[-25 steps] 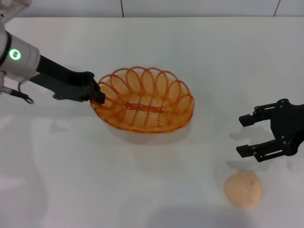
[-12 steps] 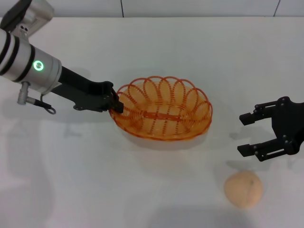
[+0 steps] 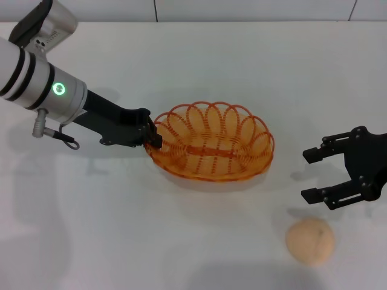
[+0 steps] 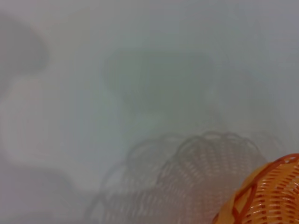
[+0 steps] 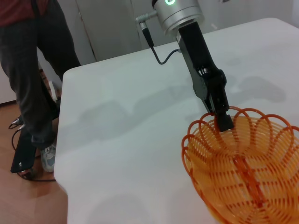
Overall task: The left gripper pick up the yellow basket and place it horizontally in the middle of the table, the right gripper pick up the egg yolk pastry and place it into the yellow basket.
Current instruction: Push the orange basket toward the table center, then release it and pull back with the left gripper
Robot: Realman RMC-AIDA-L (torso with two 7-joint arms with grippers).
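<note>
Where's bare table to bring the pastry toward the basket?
Bare table lies between the egg yolk pastry and the yellow basket. Crowded: basket's left rim, clamped by the left gripper; the open right gripper hovers just beyond the pastry.

The yellow basket (image 3: 211, 146) sits near the middle of the desk (image 3: 181, 241), its long side running left to right. The left gripper (image 3: 152, 134) reaches in from the robot's left and its fingers (image 5: 223, 119) are clamped on the basket's left rim. To the right of the basket, well apart from it, the right gripper (image 3: 315, 175) hangs above the desk with its fingers spread, pointing toward the basket. The egg yolk pastry (image 3: 309, 240) lies on the desk nearer the robot than the right gripper, just below it in the head view, and to the right front of the basket. A person (image 5: 37, 70) stands beyond the desk's left end.
</note>
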